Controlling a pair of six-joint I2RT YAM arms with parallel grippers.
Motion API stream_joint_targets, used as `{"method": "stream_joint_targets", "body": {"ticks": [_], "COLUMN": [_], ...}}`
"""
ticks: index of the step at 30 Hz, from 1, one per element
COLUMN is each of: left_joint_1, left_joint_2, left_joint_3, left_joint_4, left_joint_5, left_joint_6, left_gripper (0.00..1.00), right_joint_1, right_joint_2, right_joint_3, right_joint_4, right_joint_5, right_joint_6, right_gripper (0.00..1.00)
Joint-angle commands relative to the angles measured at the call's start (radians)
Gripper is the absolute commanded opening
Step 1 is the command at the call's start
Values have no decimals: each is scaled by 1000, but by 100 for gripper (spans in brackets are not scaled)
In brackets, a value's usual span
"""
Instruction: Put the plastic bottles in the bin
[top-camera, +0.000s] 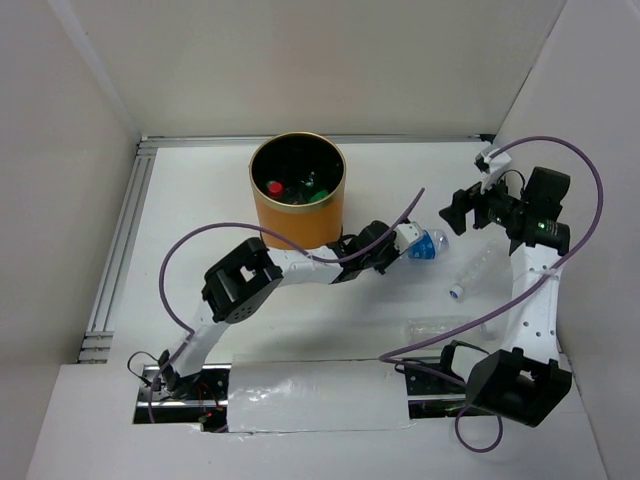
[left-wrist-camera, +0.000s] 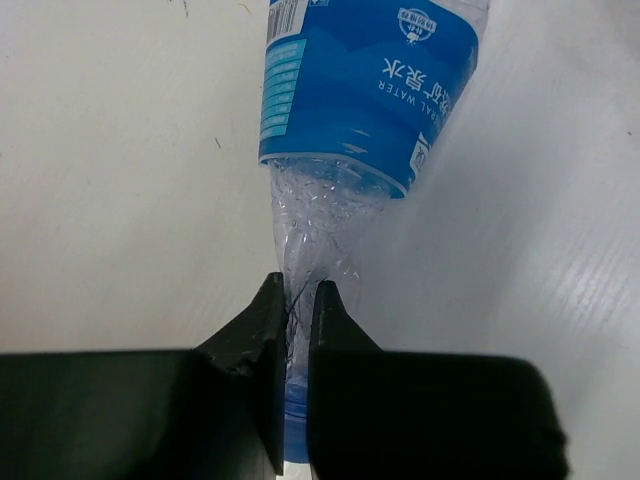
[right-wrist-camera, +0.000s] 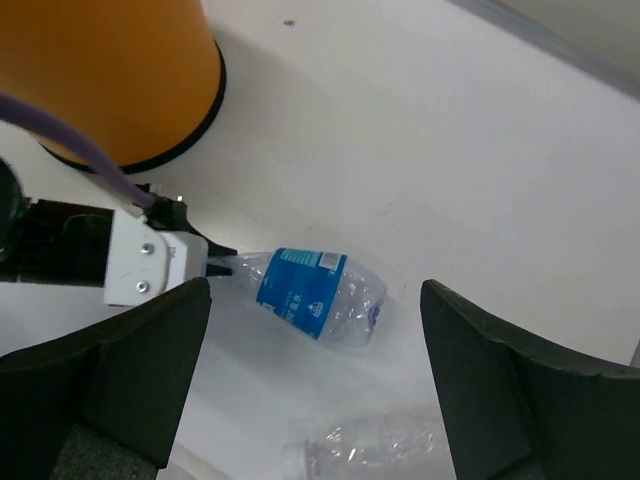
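One blue-labelled bottle (top-camera: 430, 244), neck in left tool (left-wrist-camera: 297, 310), base pointing right.

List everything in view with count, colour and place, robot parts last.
bin: one, orange side, gold rim, black inside; far middle of the table.
green bottles: green, inside the bin; the count cannot be told.
red cap: one, red, inside the bin.
blue-labelled bottle: one, clear with a blue label; lying right of the bin.
clear bottles: two, clear, lying on the right of the table; the second lies nearer the arm bases.
table: one, white.
cables: purple, one looping from each arm.
left gripper: black, shut on the blue-labelled bottle's crushed neck.
right gripper: black, open, holding nothing, over the right side.
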Motion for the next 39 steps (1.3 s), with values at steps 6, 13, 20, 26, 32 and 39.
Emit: {"method": "stream_joint_targets", "body": {"ticks": [6,13,20,26,32,39], "left_joint_1": [-12,20,104,262,330,232], "left_joint_2": [-344,-588,-724,-780,-780,-795], "left_joint_3": [-79,27,-16,-186,-254,-169], "left_joint_4": [1,-101,-137,-232,-230,-227], "left_joint_5": [-59,-189,-487,-530,-486,-430], "left_joint_6": [-29,-51,-38,-140,-193,-105], "left_gripper": [0,0,0,5,75,100], "right_joint_1": [-38,-65,-65,-95,-95,-95], "right_joint_2": [-25,-16,58,170,244,357], "right_joint_3": [-59,-68,-88,-60,-93,-154], "right_joint_4": [167,189,131,48,38,100], "right_joint_5": [375,473,521,581,696,847], "right_joint_6": [370,500,511,543,595,646], "right_gripper": [73,78,89,91,92,96]}}
